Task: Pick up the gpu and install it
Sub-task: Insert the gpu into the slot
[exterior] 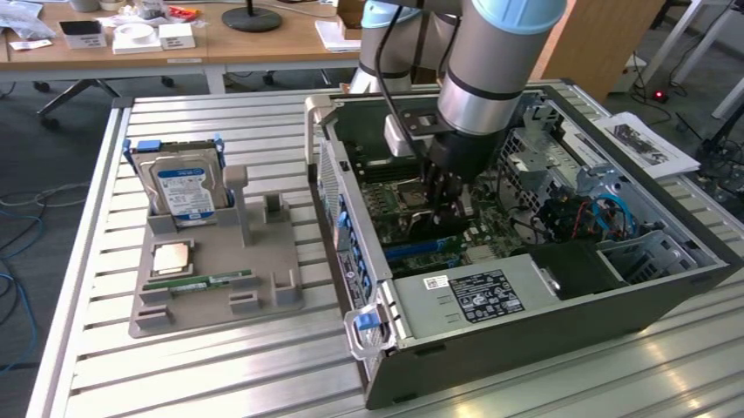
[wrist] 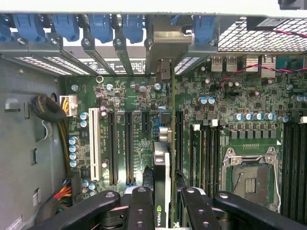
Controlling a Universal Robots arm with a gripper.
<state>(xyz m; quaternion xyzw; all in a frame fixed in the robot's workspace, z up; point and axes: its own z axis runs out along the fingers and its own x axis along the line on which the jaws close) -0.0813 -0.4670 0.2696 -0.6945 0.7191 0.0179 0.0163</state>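
Gpu [wrist: 161, 165] edge-on between the gripper [wrist: 165, 194] fingers [wrist: 140, 201], standing on its thin edge above the green motherboard [wrist: 120, 91], parallel to the long black slots [wrist: 128, 148]. Gripper narrowed to a slim gap, clamped on both faces of the card. All down inside the open computer case [exterior: 651, 287] on the slatted counter [exterior: 233, 366].

Robotics lab: slatted metal bench [exterior: 233, 374], open computer case [exterior: 581, 324], office desks [exterior: 267, 45].
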